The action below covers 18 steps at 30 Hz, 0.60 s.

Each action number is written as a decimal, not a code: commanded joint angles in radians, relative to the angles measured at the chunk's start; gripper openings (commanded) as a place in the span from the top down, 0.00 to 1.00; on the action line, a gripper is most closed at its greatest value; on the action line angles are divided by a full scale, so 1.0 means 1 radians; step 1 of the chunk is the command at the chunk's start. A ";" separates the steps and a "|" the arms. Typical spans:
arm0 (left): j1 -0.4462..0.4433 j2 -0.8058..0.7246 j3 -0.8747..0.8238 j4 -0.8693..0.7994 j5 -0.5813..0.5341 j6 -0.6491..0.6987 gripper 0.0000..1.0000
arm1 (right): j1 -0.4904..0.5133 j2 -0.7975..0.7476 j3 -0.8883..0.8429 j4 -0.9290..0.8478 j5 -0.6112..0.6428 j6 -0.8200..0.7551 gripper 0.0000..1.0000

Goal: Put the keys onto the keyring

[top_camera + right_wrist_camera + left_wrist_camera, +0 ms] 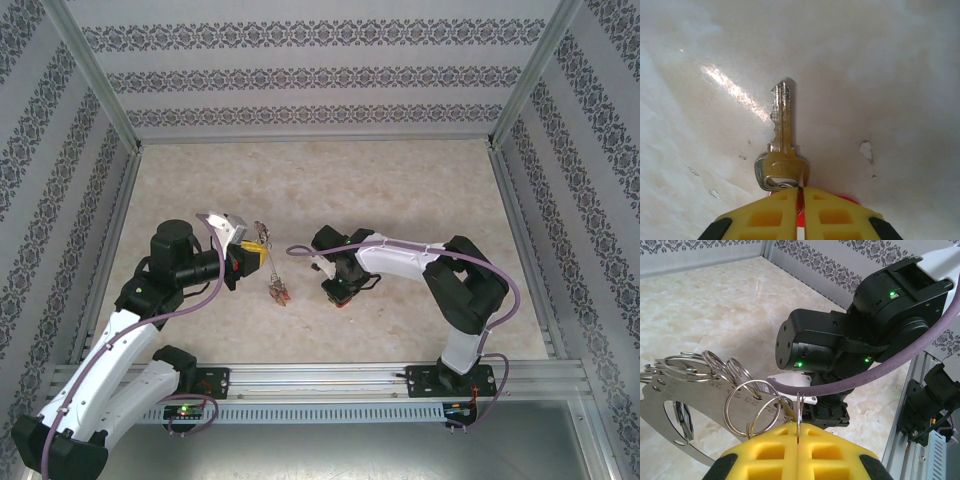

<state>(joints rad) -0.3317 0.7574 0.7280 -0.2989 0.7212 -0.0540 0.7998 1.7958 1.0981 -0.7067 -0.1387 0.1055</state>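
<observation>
Looking down from above, the top camera showed both arms meeting over the middle of the marbled table point(400, 190). The left gripper point(250, 256) sat left of centre, with a small bunch of keys point(278, 291) dangling just below and right of it. The right gripper point(338, 290) was pointed down at the table near that bunch but apart from it. At that size, neither grip could be read.

The left wrist camera filled in the detail. The left gripper point(798, 432), at the bottom of the frame, had its yellow pads pressed together on the thin wire of the keyring point(798, 404), which stood up from the seam. Several small split rings point(747, 405) and a flat metal plate point(670, 400) hung to the left, and the black right arm point(840, 350) filled the upper right.

The right wrist camera showed a single silver key point(782, 125) lying flat on the table, blade toward the top of the frame. The right gripper point(800, 197) was clamped at the key's head, its pads nearly touching, with a red tag point(800, 217) visible in the slit between them.
</observation>
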 commanded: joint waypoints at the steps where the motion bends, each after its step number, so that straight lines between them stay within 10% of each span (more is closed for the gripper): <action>1: 0.010 -0.014 0.003 0.059 -0.001 0.016 1.00 | 0.009 -0.027 -0.003 -0.025 0.007 0.012 0.89; 18: 0.009 -0.018 0.005 0.063 0.005 0.009 1.00 | -0.022 -0.063 -0.051 0.009 -0.065 0.050 0.67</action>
<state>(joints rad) -0.3317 0.7574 0.7280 -0.2989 0.7216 -0.0540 0.7891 1.7432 1.0626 -0.7017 -0.1764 0.1425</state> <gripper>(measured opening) 0.046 0.325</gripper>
